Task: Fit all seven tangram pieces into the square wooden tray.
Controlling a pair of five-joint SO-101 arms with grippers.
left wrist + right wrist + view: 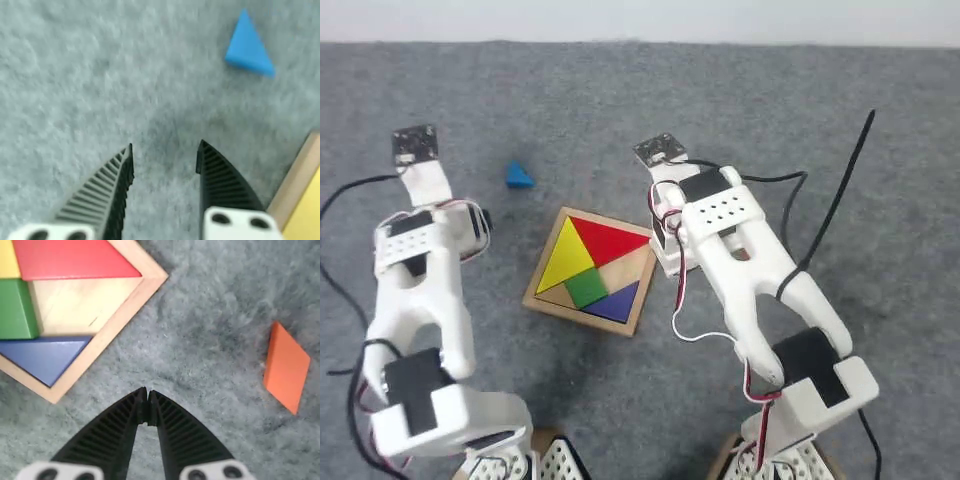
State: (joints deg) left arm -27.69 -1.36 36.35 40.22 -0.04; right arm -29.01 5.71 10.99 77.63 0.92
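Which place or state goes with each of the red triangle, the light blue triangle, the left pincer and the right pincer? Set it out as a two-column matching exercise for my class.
Column one
1. red triangle
2. light blue triangle
3. left pincer
4. right pincer

Column two
A. open
B. shut
C. lying inside the wooden tray
D. lying on the carpet, outside the tray

Pairs: 1-C, 2-D, 3-A, 4-B
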